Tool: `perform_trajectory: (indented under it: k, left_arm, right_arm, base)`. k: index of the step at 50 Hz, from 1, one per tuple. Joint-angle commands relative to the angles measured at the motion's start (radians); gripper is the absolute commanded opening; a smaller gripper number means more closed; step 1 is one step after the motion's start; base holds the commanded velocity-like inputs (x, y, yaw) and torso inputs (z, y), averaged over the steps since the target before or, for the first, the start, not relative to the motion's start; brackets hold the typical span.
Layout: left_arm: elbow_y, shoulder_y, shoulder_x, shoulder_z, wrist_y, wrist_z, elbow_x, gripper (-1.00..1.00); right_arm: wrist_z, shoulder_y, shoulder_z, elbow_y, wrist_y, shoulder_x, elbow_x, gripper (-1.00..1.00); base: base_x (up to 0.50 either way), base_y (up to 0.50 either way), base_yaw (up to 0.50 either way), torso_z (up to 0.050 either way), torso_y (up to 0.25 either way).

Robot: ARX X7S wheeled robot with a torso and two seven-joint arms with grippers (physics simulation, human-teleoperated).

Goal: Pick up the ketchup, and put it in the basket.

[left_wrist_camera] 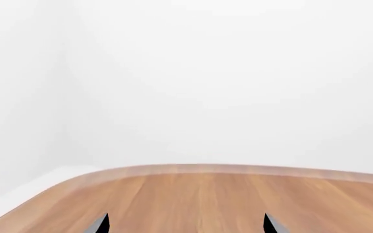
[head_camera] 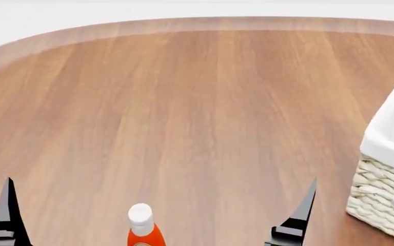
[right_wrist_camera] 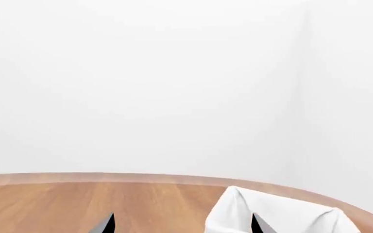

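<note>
Head downward; wrists level over table (head_camera: pixel 204 102)

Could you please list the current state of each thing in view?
ketchup: upright on the table, cap on, not held.
basket: upright on the table, nothing seen inside.
left claw: open, holding nothing.
right claw: open, holding nothing.
table: bearing both.

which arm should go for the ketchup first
Probably the left. In the head view the ketchup stands upright near the bottom edge, between both arms but closer to the left end effector's side. The right end effector is open beside the basket, further from the bottle.
</note>
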Motion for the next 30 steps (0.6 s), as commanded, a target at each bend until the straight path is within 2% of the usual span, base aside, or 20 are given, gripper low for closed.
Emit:
perform_trajectory:
  k: [1,5,13,19,26,30]
  left_arm:
    - [-0.002,-0.002,-0.008,0.005,0.003,-0.008,-0.006,1.0]
    - [0.0,-0.001,-0.011,0.005,0.003,-0.011,-0.01,1.0]
    - [0.004,-0.002,-0.014,0.005,0.001,-0.013,-0.021,1.0]
    - [0.01,0.007,-0.022,-0.032,0.002,-0.008,-0.068,1.0]
    - [0.059,0.034,-0.028,-0.063,0.0,-0.022,-0.094,1.0]
    - [0.081,0.044,-0.029,-0.074,0.001,-0.03,-0.103,1.0]
  right_arm:
    - [0.005,-0.001,0.0,-0.004,0.003,0.007,0.011,1.0]
    - [0.014,0.001,0.001,0.002,-0.001,0.008,0.007,1.0]
    - [0.021,-0.001,0.0,0.01,-0.009,0.011,0.011,1.0]
    - [-0.067,0.005,-0.047,0.044,0.034,0.066,0.041,1.0]
    - [-0.223,0.012,-0.107,0.007,0.186,0.202,0.083,1.0]
    - [-0.328,0.036,-0.109,-0.021,0.273,0.255,0.183,1.0]
  base:
    - [0.5,0.0,0.0,0.0,0.0]
    - [0.5,0.0,0.0,0.0,0.0]
    - [0.0,0.0,0.0,0.0,0.002]
    - [0.0,0.0,0.0,0.0,0.0]
    - [0.0,0.0,0.0,0.0,0.0]
    - [0.0,0.0,0.0,0.0,0.0]
